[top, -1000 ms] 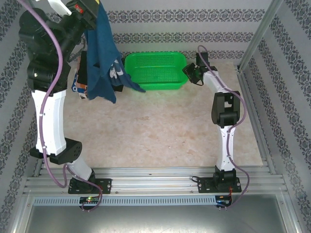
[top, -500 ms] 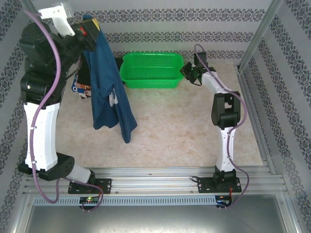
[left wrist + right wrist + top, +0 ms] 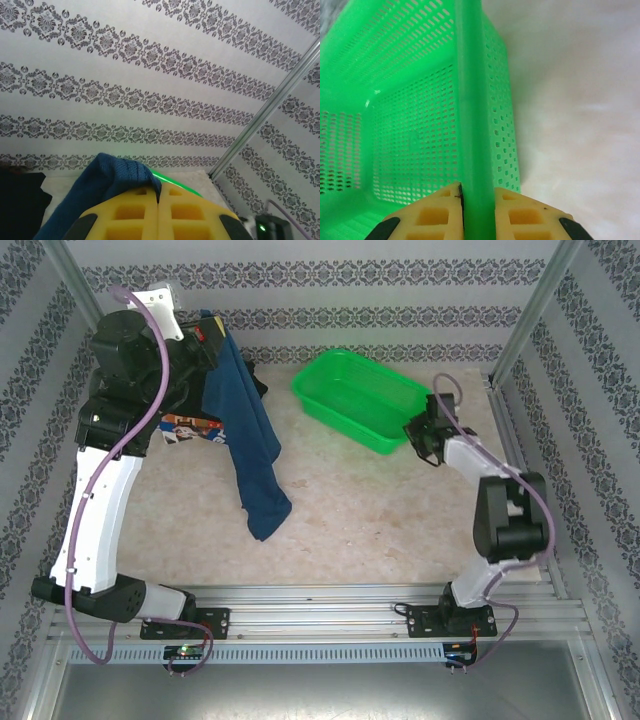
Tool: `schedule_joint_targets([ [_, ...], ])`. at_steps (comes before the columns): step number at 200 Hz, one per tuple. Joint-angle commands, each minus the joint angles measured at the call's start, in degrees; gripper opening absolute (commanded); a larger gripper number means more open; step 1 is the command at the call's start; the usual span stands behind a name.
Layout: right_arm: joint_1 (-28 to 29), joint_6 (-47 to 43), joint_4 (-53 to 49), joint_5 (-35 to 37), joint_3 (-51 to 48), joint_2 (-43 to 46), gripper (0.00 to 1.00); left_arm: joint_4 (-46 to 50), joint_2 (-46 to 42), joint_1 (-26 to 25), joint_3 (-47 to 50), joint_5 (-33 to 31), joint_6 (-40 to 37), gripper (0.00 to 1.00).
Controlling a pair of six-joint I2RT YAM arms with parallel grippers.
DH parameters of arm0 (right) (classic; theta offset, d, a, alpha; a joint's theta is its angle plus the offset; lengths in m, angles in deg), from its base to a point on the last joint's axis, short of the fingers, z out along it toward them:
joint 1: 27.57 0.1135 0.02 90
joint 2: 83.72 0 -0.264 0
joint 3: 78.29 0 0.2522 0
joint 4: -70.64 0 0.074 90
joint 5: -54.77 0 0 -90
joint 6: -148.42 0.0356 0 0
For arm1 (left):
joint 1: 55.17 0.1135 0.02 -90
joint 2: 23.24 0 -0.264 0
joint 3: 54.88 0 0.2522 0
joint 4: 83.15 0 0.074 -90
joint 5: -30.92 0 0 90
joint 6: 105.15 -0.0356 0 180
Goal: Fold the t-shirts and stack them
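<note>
left gripper (image 3: 158, 192): raised high at the far left. The yellow fingers (image 3: 130, 215) are pressed together on a bunched fold of the navy t-shirt (image 3: 250, 440).
navy t-shirt: soft knit, hanging from the grip in a long narrow drape. Its lower end rests crumpled on the table (image 3: 380, 520).
multicoloured t-shirt (image 3: 190, 428): lies flat on the table behind the left arm, near the back wall. The print is too small to read.
black t-shirt (image 3: 20, 205): dark soft cloth, low at the left by the wall.
right gripper (image 3: 477, 192): its fingers (image 3: 430, 215) pinch the rim of the green basket (image 3: 350, 390), one inside and one outside.
green basket: rectangular glossy plastic with mesh walls, a perforated floor and a solid rounded rim. It sits skewed just right of centre, towards the back of the table, close beside the hanging navy t-shirt.
finger pads: yellow, moulded with square pockets.
table: pale beige, marbled, matte.
walls (image 3: 150, 75): white with grey damask bands and an aluminium corner post (image 3: 270, 110).
</note>
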Motion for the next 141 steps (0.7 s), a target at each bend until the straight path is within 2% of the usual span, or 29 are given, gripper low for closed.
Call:
schedule_joint_targets([
  [1, -2.7, 12.2, -12.9, 15.3, -11.0, 9.1, 0.00, -9.0, -1.8, 0.3, 1.3, 2.8, 1.1, 0.00],
  [23, -4.6, 15.0, -17.7, 21.1, -16.7, 18.2, 0.00, -10.8, -1.4, -0.1, 2.5, 4.6, 2.0, 0.00],
  [42, -6.4, 15.9, -21.5, 24.0, -18.0, 22.3, 0.00, -13.6, -0.7, -1.3, 4.4, 6.4, 3.3, 0.00],
  [56, -8.4, 15.8, -20.1, 24.0, -19.6, 24.0, 0.00, -14.5, 0.2, -3.7, 4.6, 6.4, 2.6, 0.00],
  [109, -14.4, 13.7, -18.1, 22.2, -19.2, 21.2, 0.00, -14.7, 7.7, -13.2, -0.3, 6.2, 0.6, 0.00],
  [141, -17.2, 12.1, -14.8, 20.3, -17.4, 17.5, 0.00, -13.0, 12.7, -16.6, -5.7, 6.0, 0.2, 0.00],
])
